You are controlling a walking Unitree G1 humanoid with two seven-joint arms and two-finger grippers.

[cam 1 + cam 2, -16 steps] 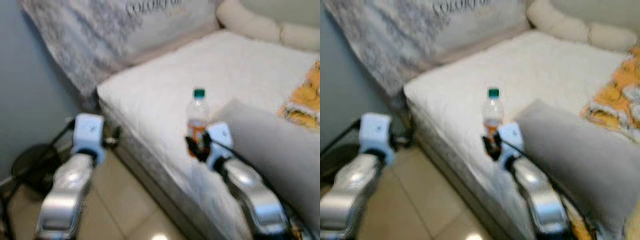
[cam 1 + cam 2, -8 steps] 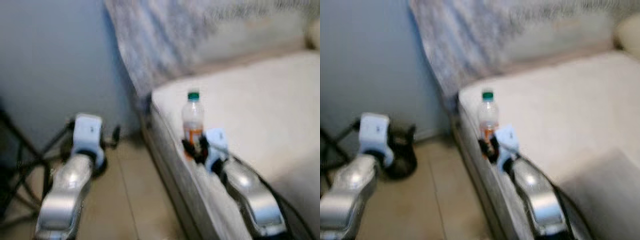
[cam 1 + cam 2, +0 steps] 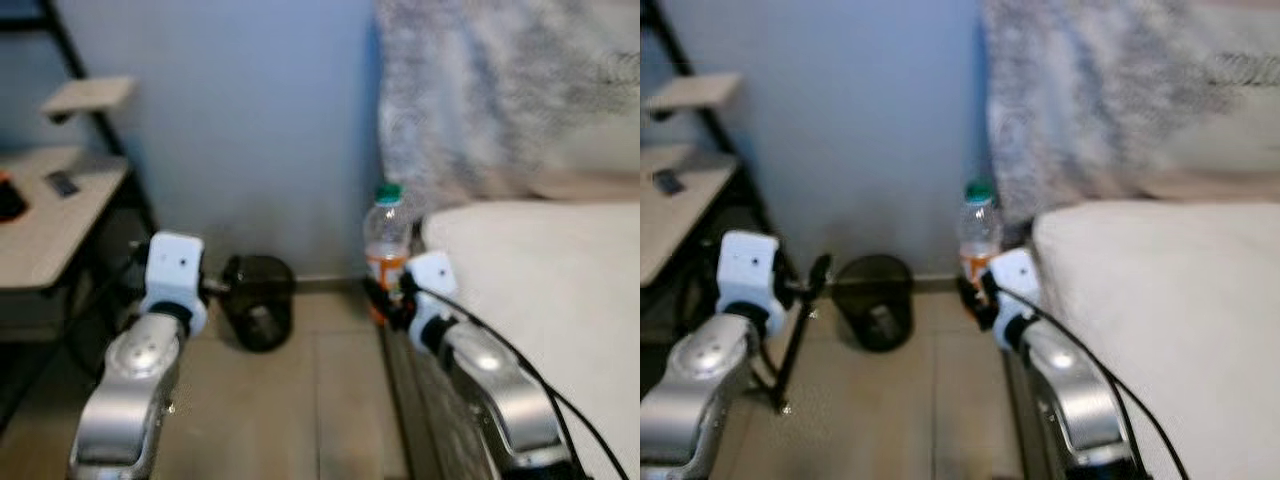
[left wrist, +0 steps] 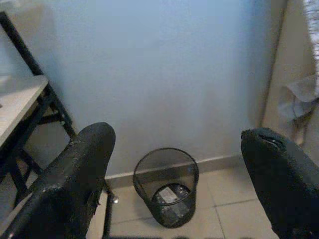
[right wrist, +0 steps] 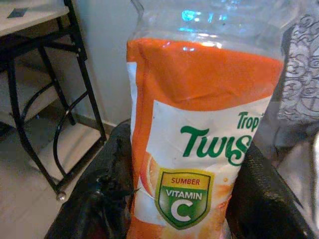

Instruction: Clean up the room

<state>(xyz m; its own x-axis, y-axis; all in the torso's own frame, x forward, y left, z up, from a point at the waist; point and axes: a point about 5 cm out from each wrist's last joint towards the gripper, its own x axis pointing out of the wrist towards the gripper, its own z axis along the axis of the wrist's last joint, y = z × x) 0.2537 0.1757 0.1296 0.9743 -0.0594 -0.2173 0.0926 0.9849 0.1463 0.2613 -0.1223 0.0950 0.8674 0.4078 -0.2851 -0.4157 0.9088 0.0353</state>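
My right gripper (image 3: 389, 297) is shut on a clear plastic bottle (image 3: 387, 240) with a green cap and an orange label, held upright beside the bed's corner. The right wrist view shows the bottle's orange label (image 5: 199, 144) close up between the two black fingers (image 5: 99, 199). A black mesh wastebasket (image 3: 258, 300) stands on the tiled floor against the blue wall, to the left of the bottle. My left gripper (image 4: 174, 179) is open, its fingers (image 4: 75, 179) framing the wastebasket (image 4: 167, 186), which holds a few scraps. The left arm (image 3: 140, 370) is raised at the left.
The bed with a white mattress (image 3: 540, 270) fills the right side, a grey patterned blanket (image 3: 500, 90) draped at its head. A desk with a black frame (image 3: 50, 215) stands at the left. Open tiled floor (image 3: 290, 420) lies between desk and bed.
The camera has swung left: the bed slid to the right and the blue wall, wastebasket and desk came into view. The right gripper keeps its hold on the bottle.
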